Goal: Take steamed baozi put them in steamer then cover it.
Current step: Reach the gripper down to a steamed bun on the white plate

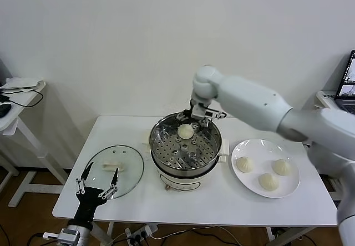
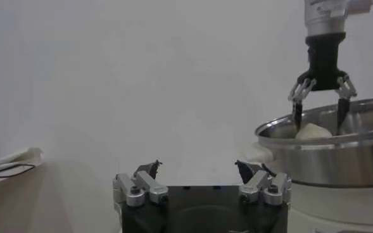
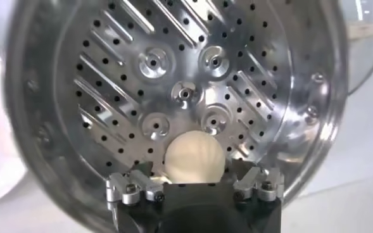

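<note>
Over the steamer your right pincer hangs with jaws spread, straddling one baozi that sits on the perforated tray at the far side. Three more buns wait on the white plate to the right. Your left pincer, open too, idles over the glass cover (which it partly hides) lying flat on the desk.

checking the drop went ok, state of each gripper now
left gripper: open, holding nothing, over the cover.
right gripper: open, straddling a baozi lying in the steamer.
</note>
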